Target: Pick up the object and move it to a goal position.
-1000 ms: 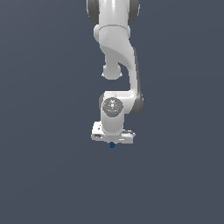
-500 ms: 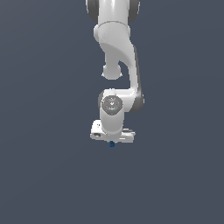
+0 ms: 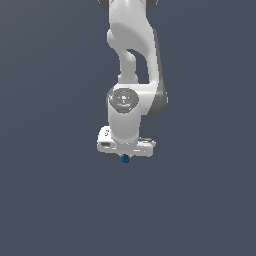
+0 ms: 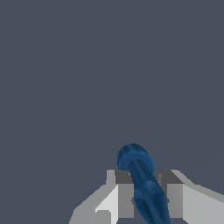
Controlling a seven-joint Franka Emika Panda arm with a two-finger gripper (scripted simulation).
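Observation:
The object (image 3: 125, 159) is a tiny dark blue piece that peeps out just under my white gripper (image 3: 126, 156) in the exterior view. In the wrist view the object (image 4: 142, 183) is a knobbly blue rod with a rounded end, held between the two grey fingers (image 4: 124, 194). My gripper (image 4: 144, 197) is shut on it. The rod's other end is cut off by the picture's edge. The arm hangs straight down over the plain dark surface, and the gripper is held above it.
A plain dark grey-blue surface (image 3: 50, 200) fills both views. Nothing else shows on it.
The arm has clearly moved up in the exterior view; the gripper stays shut on the blue object.

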